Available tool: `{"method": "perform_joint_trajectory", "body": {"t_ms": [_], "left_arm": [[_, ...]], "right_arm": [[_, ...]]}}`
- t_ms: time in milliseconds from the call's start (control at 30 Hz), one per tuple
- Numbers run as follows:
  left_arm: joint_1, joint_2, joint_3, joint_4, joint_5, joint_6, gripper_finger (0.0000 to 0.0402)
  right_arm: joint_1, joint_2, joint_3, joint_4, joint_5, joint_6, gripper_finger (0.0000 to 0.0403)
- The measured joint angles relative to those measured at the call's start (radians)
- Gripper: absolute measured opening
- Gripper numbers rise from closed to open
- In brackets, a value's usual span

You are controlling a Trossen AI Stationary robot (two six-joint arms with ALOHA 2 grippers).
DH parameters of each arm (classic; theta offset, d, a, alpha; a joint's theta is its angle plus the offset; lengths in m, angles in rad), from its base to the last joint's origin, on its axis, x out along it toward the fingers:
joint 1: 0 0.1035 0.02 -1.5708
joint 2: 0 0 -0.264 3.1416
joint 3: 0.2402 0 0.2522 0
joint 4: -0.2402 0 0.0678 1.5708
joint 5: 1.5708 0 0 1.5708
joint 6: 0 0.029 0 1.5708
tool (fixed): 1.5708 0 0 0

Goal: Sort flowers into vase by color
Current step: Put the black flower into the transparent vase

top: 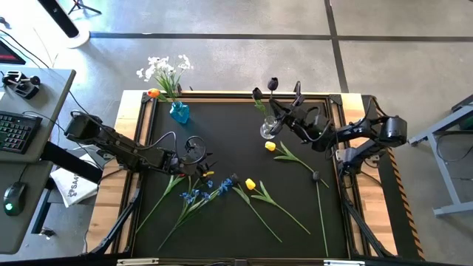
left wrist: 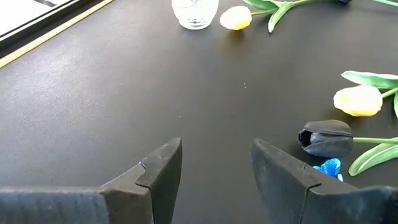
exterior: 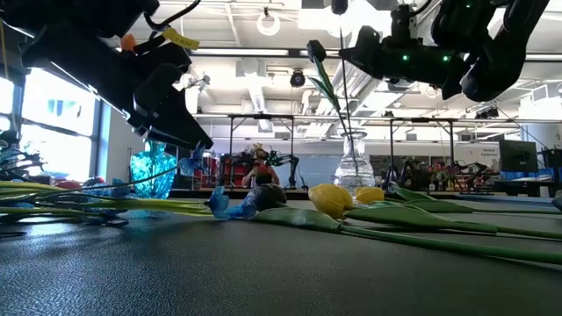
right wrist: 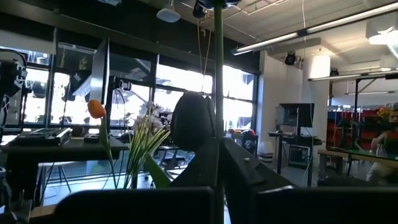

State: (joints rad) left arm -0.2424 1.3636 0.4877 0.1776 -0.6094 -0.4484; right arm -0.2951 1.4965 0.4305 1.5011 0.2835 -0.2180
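Task approx. a third done, judging by what sits in vases vs. what lies loose.

Done so far: the blue vase, upper left of the high view at the desk edge, holds the white sprays plus one orange-red tulip. The clear vase, upper centre, has one dark tulip w/ leaf already in.

In progress: right claw sits just above and beside the clear vase, closed tight on a green stem; the second dark tulip heads that stem, and the right wrist view shows the stem running straight up between the fingers. Looks like it's being lowered into the clear vase, not yet let go.

Left: still flat on the desk, lower centre of the high view: blue sprays, one dark tulip next to them, a yellow tulip mid-frame, another yellow tulip just below the clear vase, and long green stems fanning to the lower right. A further dark bloom seems to lie right of centre, hard to be sure.

Left claw hangs over the loose pile at centre left, jaws fairly wide, nothing between them; bare mat shows in its wrist view. No vases visible for yellow or blue, so where those go can't be told.
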Motion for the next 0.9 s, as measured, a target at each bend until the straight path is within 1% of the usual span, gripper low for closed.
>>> {"method": "perform_joint_trajectory", "body": {"t_ms": [433, 700, 900], "left_arm": [[0.000, 0.000, 0.000, 0.002, 0.000, 0.014, 0.0179], [0.000, 0.000, 0.000, 0.004, 0.000, 0.014, 0.0179], [0.000, 0.000, 0.000, 0.004, 0.000, 0.014, 0.0179]], "right_arm": [[0.000, 0.001, 0.000, -0.188, 0.001, 0.106, 0.0013], [0.000, 0.001, 0.000, -0.238, 0.002, 0.172, 0.0014], [0.004, 0.001, 0.000, -0.250, 0.002, 0.178, 0.0020]]}}
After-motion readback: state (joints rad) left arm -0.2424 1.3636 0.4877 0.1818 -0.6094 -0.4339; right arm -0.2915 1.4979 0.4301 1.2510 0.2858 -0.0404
